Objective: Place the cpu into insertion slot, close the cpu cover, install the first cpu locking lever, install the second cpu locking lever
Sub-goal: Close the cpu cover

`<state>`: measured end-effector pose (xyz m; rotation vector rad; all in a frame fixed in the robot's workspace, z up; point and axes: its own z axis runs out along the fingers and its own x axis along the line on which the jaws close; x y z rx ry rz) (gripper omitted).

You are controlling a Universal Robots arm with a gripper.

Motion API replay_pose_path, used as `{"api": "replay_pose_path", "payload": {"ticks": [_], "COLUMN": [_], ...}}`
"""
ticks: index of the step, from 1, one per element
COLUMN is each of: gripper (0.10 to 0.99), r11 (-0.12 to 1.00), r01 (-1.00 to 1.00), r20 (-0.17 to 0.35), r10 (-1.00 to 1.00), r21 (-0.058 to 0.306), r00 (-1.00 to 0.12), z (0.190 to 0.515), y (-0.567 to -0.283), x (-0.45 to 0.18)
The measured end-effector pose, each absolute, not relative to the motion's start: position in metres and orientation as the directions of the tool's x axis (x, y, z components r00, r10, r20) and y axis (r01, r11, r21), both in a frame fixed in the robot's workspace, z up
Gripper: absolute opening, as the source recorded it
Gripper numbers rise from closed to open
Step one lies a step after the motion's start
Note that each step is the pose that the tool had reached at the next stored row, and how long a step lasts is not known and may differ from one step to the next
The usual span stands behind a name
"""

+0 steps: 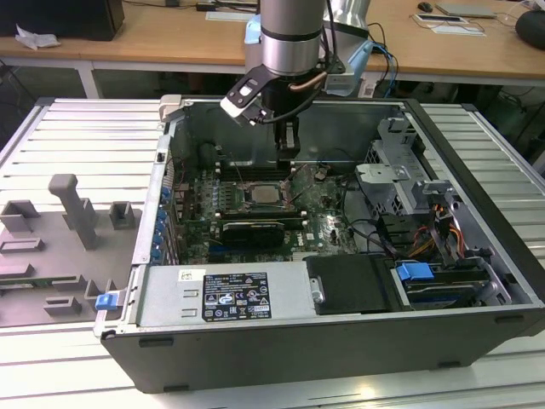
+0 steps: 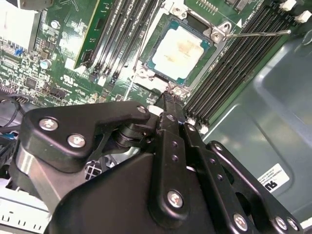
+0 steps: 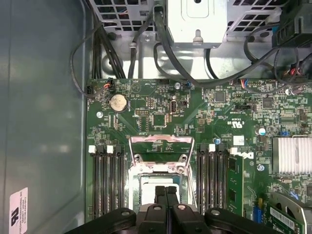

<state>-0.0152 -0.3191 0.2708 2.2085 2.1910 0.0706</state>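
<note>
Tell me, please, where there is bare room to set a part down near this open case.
The ribbed table is bare on the exterior view's left, between the grey fixtures and the wooden desk, and on that view's right beside the case. Inside it is crowded: cables, drive cage, and the gripper beside the cpu.

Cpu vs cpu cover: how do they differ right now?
Pose: the cpu lies flat, seated, while the cpu cover is swung up and open.
Form: the cpu has a solid pale top. The cpu cover is an open frame, and the green board shows through its window.
Shared: both are silver-grey metal and roughly square.
</note>
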Motion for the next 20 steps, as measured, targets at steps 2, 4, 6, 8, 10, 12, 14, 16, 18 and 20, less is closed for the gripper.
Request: {"api": "replay_pose_path", "payload": {"ticks": [2,4,6,8,10,12,14,16,18,20], "gripper": [0.106,0.106,0.106,0.106,0.106,0.106,0.106,0.106,0.106,0.106], "r11": [-0.008,-0.008,-0.008,-0.009,-0.008,-0.008,-0.008,-0.008,-0.008,-0.008], "r01": [0.999,0.999,0.999,0.999,0.999,0.999,0.999,0.999,0.999,0.999], "r20": [0.011,0.011,0.011,0.011,0.011,0.011,0.011,0.011,0.011,0.011], "r10": [1.000,1.000,1.000,1.000,1.000,1.000,1.000,1.000,1.000,1.000], "r21": [0.053,0.052,0.052,0.052,0.052,0.052,0.052,0.052,0.052,0.051], "r00": [0.008,0.008,0.008,0.008,0.008,0.008,0.008,0.008,0.008,0.008], "z": [0.271,0.271,0.271,0.274,0.276,0.276,0.276,0.276,0.276,0.276], "y": [-0.319,-0.319,-0.319,-0.319,-0.319,-0.319,-0.319,-0.319,-0.319,-0.319], "x": [-0.014,-0.011,-0.010,-0.010,-0.010,-0.006,-0.003,0.000,0.002,0.004]}}
